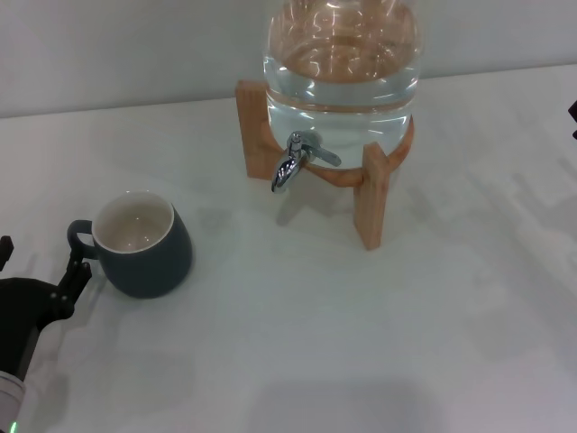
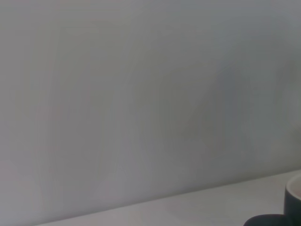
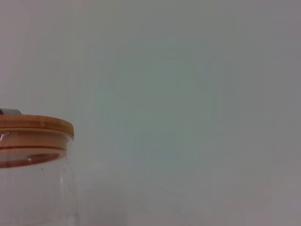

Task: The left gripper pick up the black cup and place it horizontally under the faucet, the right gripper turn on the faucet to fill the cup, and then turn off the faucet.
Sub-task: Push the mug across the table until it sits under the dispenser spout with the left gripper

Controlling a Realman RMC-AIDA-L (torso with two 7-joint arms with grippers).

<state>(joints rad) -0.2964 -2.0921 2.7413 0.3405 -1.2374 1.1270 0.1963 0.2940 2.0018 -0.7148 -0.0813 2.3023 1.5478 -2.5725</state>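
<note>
Nothing was done yet: the black cup (image 1: 142, 245) stood upright on the counter (image 1: 361, 343), well left of the faucet (image 1: 296, 161), with the left end effector (image 1: 68, 284) beside its handle, its fingers open.

A squat dark grey cup (image 1: 142, 244) with a cream inside stands upright on the white table (image 1: 361, 343). The left gripper (image 1: 68, 280) sits just beside its handle. The shiny chrome faucet (image 1: 293, 161) sticks out of a clear glass water jar (image 1: 343, 63) on a wooden stand (image 1: 371, 194).
</note>
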